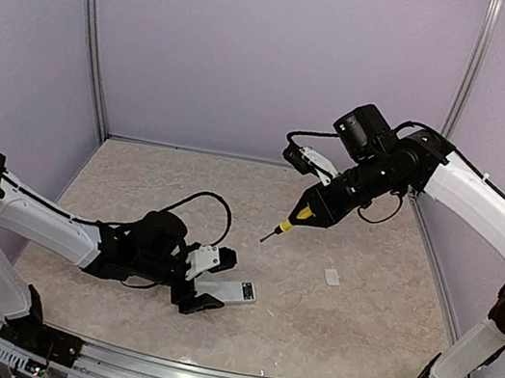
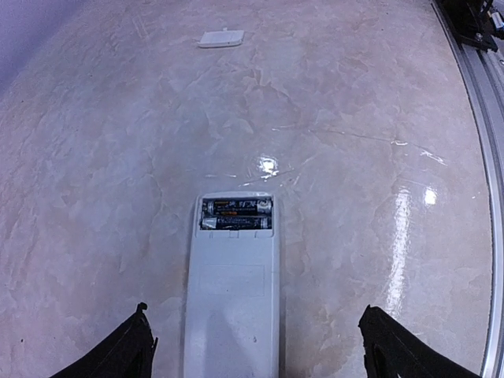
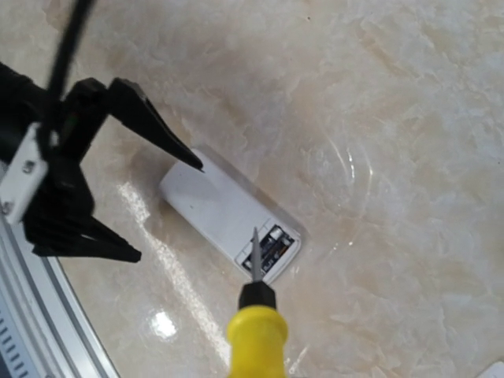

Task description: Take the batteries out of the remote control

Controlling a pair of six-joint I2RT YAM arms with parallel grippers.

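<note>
Two batteries (image 2: 236, 214) sit in the open bay of the remote control (image 2: 234, 299), flat on the table (image 2: 354, 118). Left gripper (image 2: 253, 315) fingers apart, straddling its near end. Right gripper (image 1: 316, 205) clamped on screwdriver (image 3: 256, 323), tip over bay. Next: brace remote, lever one cell out.

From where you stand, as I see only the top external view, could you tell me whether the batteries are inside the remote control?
Observer: Yes. The left wrist view shows both batteries lying side by side, uncovered, at the far end of the remote control.
Operator: Thank you. Is the left gripper clamping it?
Observer: No. The left gripper is open, with one finger on each side of the remote and a gap showing on both sides.
Operator: And the screwdriver tip?
Observer: In the right wrist view the screwdriver tip lines up over the batteries. I cannot tell whether it touches them.
</note>
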